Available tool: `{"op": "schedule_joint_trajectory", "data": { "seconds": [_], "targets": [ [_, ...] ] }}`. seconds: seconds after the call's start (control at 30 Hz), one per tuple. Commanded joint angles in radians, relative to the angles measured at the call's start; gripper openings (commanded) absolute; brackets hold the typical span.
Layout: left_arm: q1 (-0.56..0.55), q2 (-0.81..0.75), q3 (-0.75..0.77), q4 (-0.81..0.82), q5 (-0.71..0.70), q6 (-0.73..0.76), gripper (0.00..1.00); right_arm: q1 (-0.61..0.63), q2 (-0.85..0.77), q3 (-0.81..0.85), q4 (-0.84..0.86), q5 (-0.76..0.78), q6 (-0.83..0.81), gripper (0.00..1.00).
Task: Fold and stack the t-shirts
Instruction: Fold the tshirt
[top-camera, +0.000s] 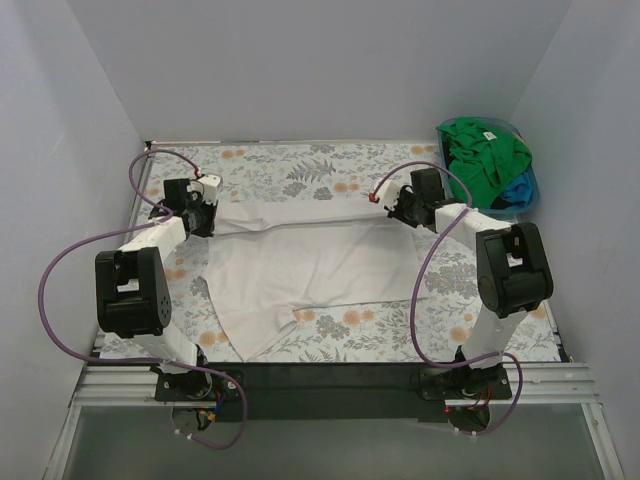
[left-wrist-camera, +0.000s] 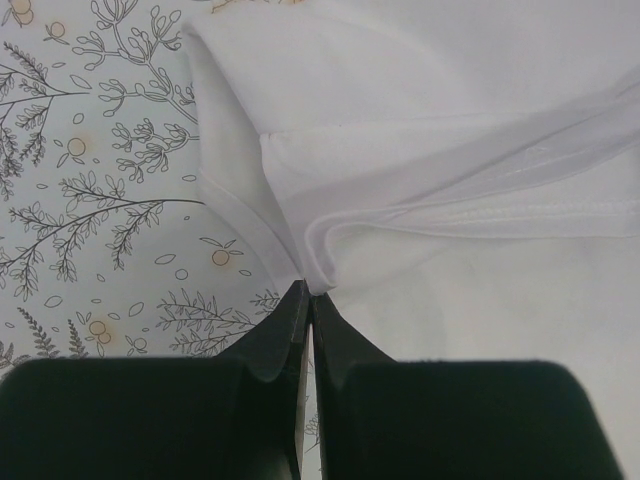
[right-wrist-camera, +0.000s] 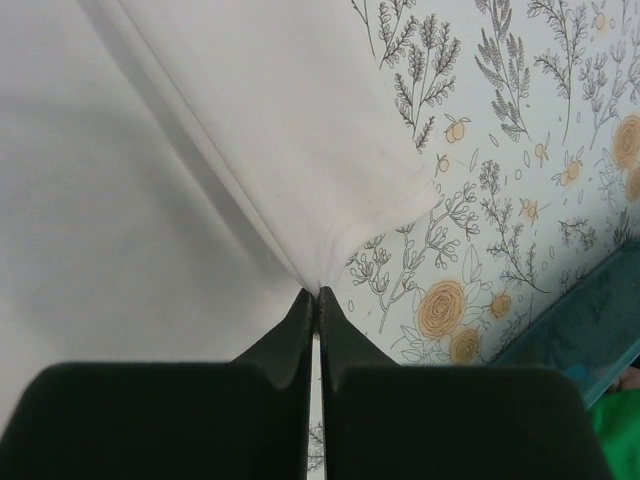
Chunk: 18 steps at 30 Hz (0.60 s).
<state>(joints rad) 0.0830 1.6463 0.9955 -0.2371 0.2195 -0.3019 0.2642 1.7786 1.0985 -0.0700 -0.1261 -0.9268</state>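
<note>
White tee (top-camera: 300, 265) lies spread and wrinkled mid tabletop, on floral cloth (top-camera: 290, 165). L gripper (left-wrist-camera: 308, 290) is clenched on a pinch of fabric at the tee's far-left corner, folds bunching at the tips. R gripper (right-wrist-camera: 317, 292) is clamped the same way on the far-right corner. Far edge runs approx. straight btwn the two; near part sags toward the arm bases, w/ a flap pointing near-left. Green tee (top-camera: 482, 150) and blue tee (top-camera: 520, 190) sit bunched in a clear bin (top-camera: 532, 208) at far-right corner, well apart from the white one.
</note>
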Motion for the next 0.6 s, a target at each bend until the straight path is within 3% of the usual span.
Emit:
{"op": "schedule_joint_trajectory", "data": {
  "seconds": [0.0,0.57],
  "targets": [
    [0.004,-0.036,-0.014,-0.005,-0.019,0.020,0.00,0.007,0.015,0.011,-0.008,0.013,-0.018,0.01],
    [0.000,-0.057,0.005,-0.077,0.003,0.018,0.00,0.017,0.031,0.021,-0.022,0.031,-0.018,0.01]
  ]
}}
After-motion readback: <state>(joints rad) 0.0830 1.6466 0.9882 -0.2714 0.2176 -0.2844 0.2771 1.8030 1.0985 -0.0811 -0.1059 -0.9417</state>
